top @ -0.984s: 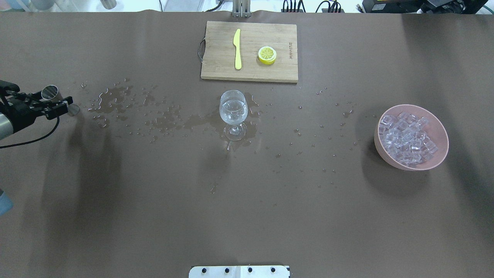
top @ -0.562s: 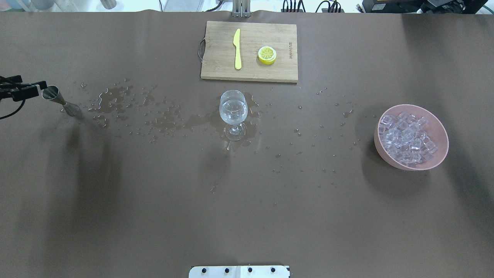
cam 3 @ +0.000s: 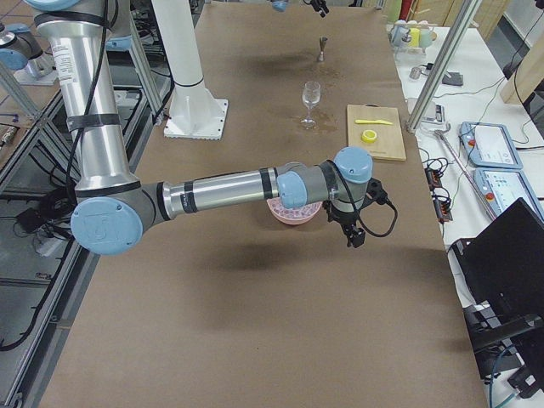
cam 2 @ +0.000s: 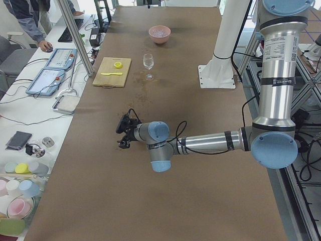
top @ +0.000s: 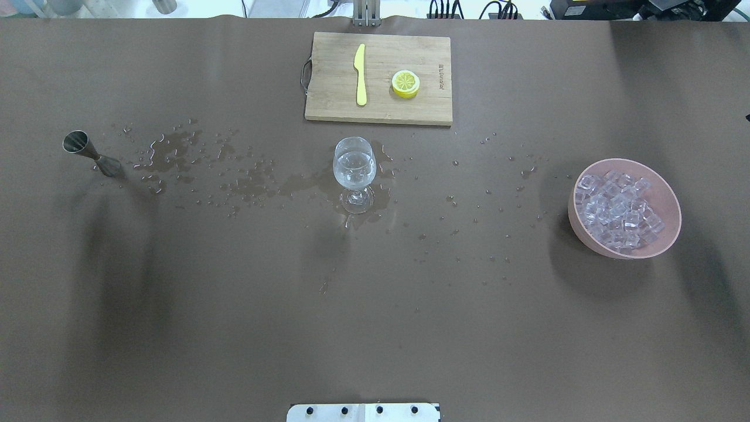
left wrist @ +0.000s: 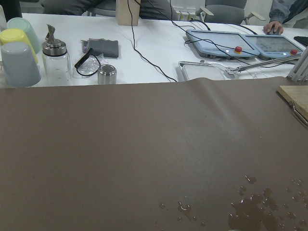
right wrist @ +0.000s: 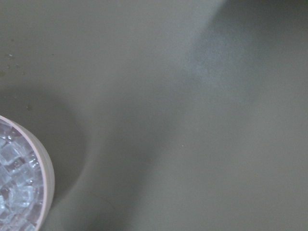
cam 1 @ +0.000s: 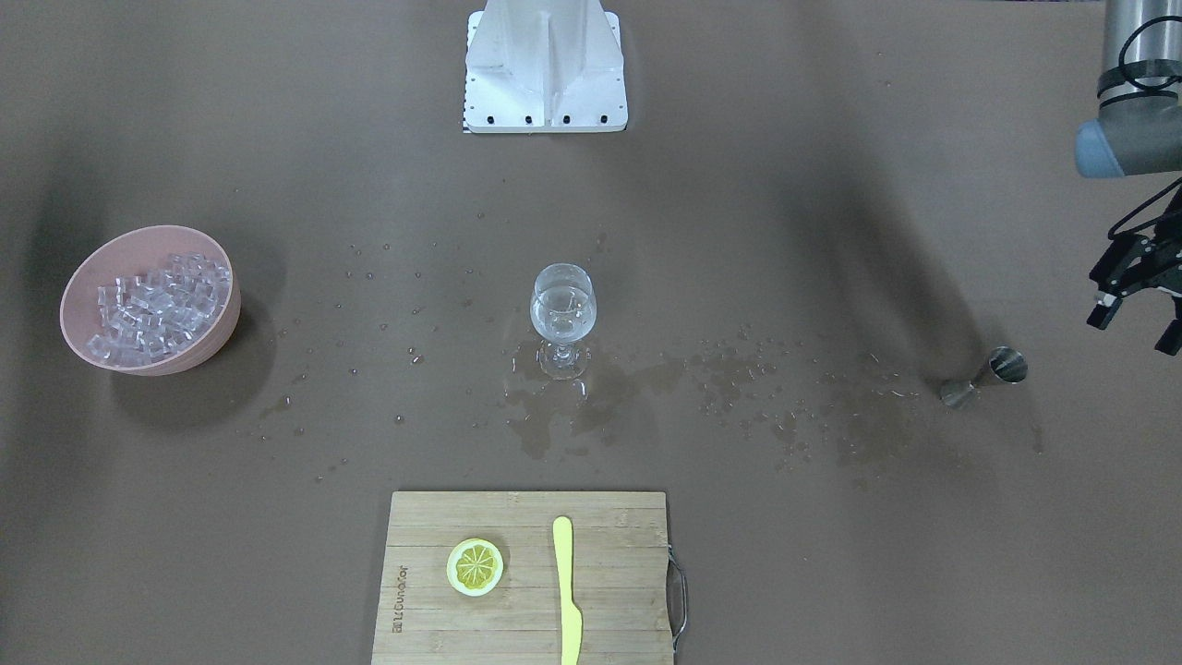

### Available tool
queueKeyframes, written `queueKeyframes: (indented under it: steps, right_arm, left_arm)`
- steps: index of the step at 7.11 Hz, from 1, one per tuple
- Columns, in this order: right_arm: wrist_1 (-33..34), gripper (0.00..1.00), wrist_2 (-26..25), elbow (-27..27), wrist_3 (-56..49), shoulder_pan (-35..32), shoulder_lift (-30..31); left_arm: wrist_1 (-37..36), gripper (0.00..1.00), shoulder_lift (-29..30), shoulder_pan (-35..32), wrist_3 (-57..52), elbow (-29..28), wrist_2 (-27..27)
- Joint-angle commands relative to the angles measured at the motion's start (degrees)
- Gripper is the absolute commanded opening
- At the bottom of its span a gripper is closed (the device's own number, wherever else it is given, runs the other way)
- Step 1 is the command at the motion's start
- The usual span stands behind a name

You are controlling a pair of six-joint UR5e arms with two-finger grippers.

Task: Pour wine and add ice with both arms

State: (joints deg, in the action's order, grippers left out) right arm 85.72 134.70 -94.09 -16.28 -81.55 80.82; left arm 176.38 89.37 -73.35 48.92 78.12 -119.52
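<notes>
One wine glass [top: 354, 164] stands upright mid-bench, and the wine [cam 1: 561, 314] fills the lower part of its bowl. The ice [top: 618, 211], too many small clear cubes to count, lies heaped in one pink bowl [top: 668, 202] towards the robot's right end of the brown bench [top: 410, 322]. One steel jigger [top: 91, 153] stands upright near the opposite end. The left hand [cam 1: 1136, 325] hovers well clear of the jigger, its fingers spread and empty. One puddle trail [top: 176, 143] of spilled drops runs from the jigger to the foot of the glass. The right hand [cam 3: 351, 231] hangs past the bowl on the operators' side, its fingers spread. In the right side view the right arm [cam 3: 229, 189] hides part of the bowl. One cutting board [top: 378, 78] on the far side of the glass carries one yellow knife [top: 360, 74] and one lemon slice [top: 405, 83]. One white stand [cam 1: 545, 65] sits at the robot's edge.
</notes>
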Motion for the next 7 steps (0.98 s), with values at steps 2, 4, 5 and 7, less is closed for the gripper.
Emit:
queueKeyframes:
  steps: [2, 4, 5, 7]
  right_arm:
    - [0.0, 1.0, 0.0, -9.1, 15.5, 6.3, -0.5]
    - [0.0, 1.0, -1.4, -13.6, 20.2, 12.6, -0.5]
    - [0.1, 1.0, -3.5, -17.5, 23.6, 15.3, 1.2]
    - [-2.8, 1.0, -3.7, -18.9, 32.4, 21.9, 4.5]
  left_arm:
    - [-13.5, 0.98, 0.1, -6.2, -0.2, 2.9, -15.5]
    - [-21.4, 0.98, 0.4, -8.0, -1.5, 4.2, -21.2]
    - [-28.4, 0.98, 0.5, -8.7, -8.2, 4.3, -21.0]
    - [-39.9, 0.98, 2.0, -8.4, -10.6, 5.0, -18.8]
